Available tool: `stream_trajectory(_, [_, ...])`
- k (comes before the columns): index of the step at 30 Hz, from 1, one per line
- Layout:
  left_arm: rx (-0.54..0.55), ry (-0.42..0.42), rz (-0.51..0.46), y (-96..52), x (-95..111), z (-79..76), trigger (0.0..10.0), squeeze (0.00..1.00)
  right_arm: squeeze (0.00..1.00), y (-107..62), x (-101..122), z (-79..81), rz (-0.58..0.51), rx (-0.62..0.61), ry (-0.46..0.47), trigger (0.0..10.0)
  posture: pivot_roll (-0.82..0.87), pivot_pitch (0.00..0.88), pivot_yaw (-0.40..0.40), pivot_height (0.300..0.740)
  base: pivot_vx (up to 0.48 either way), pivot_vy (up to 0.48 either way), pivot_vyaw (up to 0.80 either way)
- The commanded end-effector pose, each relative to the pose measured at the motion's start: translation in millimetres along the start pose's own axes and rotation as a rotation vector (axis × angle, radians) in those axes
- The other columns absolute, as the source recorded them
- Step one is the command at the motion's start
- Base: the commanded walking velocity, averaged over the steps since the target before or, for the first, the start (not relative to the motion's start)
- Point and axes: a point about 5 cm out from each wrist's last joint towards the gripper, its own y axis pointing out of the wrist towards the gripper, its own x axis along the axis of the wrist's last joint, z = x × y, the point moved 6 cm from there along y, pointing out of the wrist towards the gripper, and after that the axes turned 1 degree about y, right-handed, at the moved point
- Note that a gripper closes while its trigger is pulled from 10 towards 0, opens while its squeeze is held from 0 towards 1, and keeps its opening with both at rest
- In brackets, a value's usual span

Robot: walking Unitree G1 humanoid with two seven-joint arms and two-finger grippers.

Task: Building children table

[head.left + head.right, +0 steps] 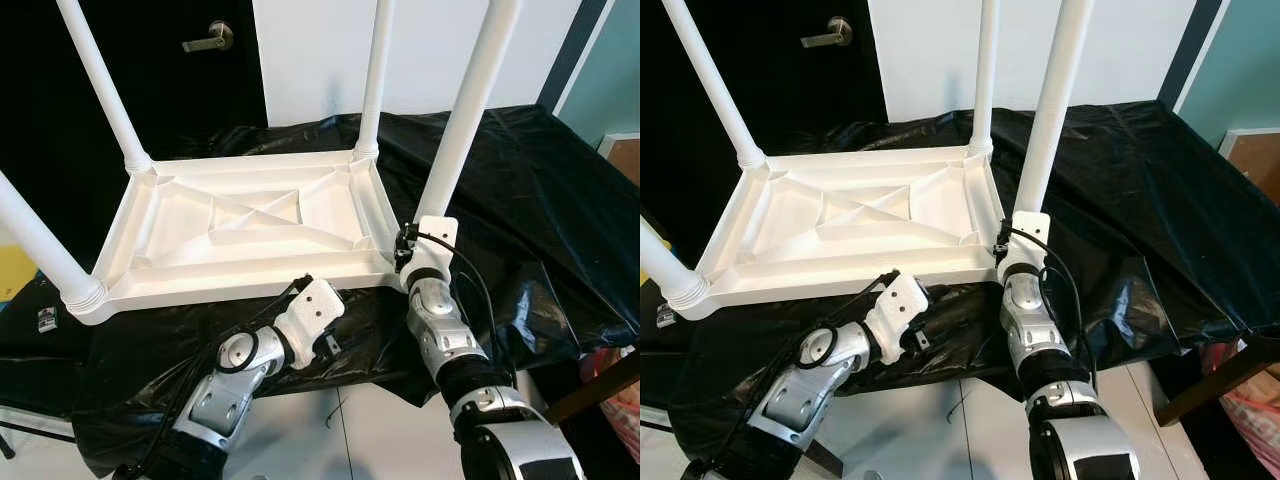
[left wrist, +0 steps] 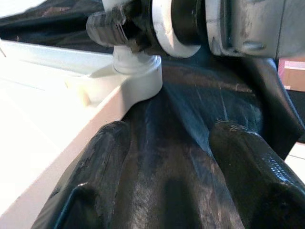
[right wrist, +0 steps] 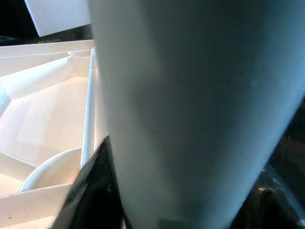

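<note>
A white plastic children's table [image 1: 240, 285] lies upside down on a black cloth [image 1: 540, 200], with four white legs pointing up. My right gripper [image 1: 413, 252] is at the foot of the near right leg [image 1: 465, 110], where it enters the corner socket, and is shut on it. The right wrist view has the leg [image 3: 190, 95] wedged between the black fingers [image 3: 90, 191]. My left gripper [image 2: 169, 138] is low at the table's near edge, open, its fingers [image 2: 238, 162] just above the cloth and pointing at that same corner socket [image 2: 138, 78].
A dark door with a lever handle [image 1: 210, 38] and a white wall stand behind the table. A wooden edge [image 1: 600, 385] and a pink bag [image 1: 622, 405] sit at the lower right. Pale floor shows below the cloth's front edge.
</note>
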Motion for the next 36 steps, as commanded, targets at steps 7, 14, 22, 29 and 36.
stream_trajectory(7, [0.066,-0.016,0.03,-10.3,-8.0,7.3,10.0,0.0,1.0,-8.6,11.8,-23.4,-0.085,-0.012,-0.03,10.0,0.03,0.02,-0.025,0.74,0.0,0.0,0.0])
stream_trajectory(14, [0.102,-0.018,0.066,-26.7,-16.8,17.7,10.0,0.0,0.0,-32.7,1.9,-22.8,-0.088,0.106,-0.067,10.0,0.02,0.039,-0.02,0.74,0.0,0.0,0.0])
stream_trajectory(22, [0.168,-0.01,0.128,-55.5,-29.5,39.3,10.0,0.0,0.0,-66.3,-14.5,-15.8,-0.049,0.226,-0.108,10.0,0.03,0.059,-0.01,0.74,0.0,0.0,0.0])
stream_trajectory(29, [0.239,-0.038,0.108,-84.4,-19.8,54.6,10.0,0.0,0.0,-101.8,-29.4,16.7,0.034,0.52,-0.112,10.0,0.02,0.08,0.003,0.74,0.0,0.0,0.0])
stream_trajectory(36, [0.347,-0.048,0.164,-129.2,-26.2,78.2,10.0,0.0,0.0,-102.2,-13.5,58.1,0.025,0.711,-0.065,10.0,0.04,0.087,0.0,0.74,0.0,0.0,0.0])
